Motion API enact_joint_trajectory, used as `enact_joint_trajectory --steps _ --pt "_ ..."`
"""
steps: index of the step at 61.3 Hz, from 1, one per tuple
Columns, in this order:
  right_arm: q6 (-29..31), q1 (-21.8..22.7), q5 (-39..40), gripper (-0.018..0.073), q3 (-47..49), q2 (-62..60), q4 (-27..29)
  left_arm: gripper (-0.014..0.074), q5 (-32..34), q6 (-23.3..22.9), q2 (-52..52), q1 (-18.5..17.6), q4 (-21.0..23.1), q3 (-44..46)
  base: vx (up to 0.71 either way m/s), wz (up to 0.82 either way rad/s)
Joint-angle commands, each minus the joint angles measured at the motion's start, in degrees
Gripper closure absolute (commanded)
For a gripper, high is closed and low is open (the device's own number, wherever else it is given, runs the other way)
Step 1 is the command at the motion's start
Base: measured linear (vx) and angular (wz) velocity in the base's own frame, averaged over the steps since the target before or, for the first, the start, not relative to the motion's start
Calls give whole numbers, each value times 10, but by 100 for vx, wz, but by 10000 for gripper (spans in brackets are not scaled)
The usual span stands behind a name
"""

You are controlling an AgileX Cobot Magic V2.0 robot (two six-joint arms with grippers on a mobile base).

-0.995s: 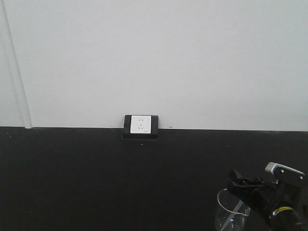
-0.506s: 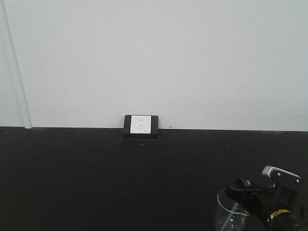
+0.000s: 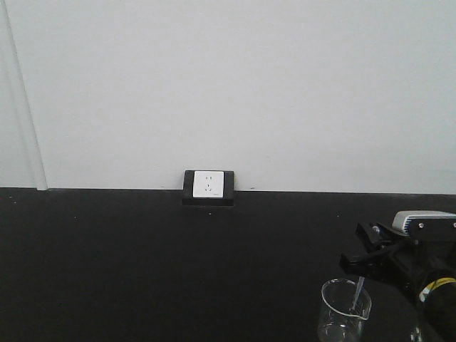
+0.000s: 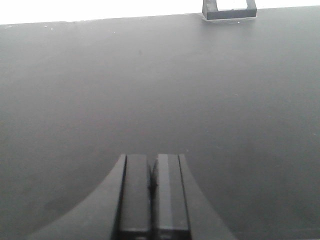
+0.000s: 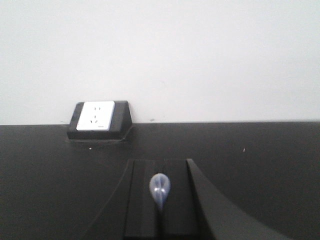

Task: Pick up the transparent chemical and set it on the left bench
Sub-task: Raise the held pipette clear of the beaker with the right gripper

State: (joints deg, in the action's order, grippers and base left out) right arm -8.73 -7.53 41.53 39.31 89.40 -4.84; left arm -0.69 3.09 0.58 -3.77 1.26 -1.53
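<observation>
While the left claw (image 4: 152, 197) hangs pressed together over the black counter (image 3: 142, 263), whose back edge carries a socket (image 3: 208, 184), the beaker (image 3: 340, 317) stands at the right, well clear of that edge, and the right claw (image 5: 159, 166) pinches its dropper (image 5: 160, 189).

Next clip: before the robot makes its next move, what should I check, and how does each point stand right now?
1. Right pincer closed: ok, jaws together with the pipette bulb at their seam.
2. Beaker gripped: not ok, the pincer sits above its rim.
3. Beaker upright: ok.
4. Left pincer out of the way: ok, shut and empty.
5. Left bench in view: not ok, only the worktop with the wall socket shows.
</observation>
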Motion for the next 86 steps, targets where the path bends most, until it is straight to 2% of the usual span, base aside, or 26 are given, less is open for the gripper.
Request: enact_joint_trajectory --steps 1,12,28,43,54,86 --pt "14 3 -27 564 14 -84 -21 600 45 -4 11 -1 0 -9 0 0" --pt "12 3 -181 564 14 -206 -57 600 45 -4 11 -1 0 -9 0 0" --pt "12 2 -426 564 9 -368 -58 600 45 -4 11 -1 0 -9 0 0" --pt "15 2 -433 564 -72 -487 -59 600 45 -4 11 -1 0 -9 0 0" --pt "15 2 -439 564 -96 -532 -59 600 45 -4 11 -1 0 -9 0 0" --pt "14 3 -440 564 -95 -541 -59 600 45 -4 11 -1 0 -9 0 0"
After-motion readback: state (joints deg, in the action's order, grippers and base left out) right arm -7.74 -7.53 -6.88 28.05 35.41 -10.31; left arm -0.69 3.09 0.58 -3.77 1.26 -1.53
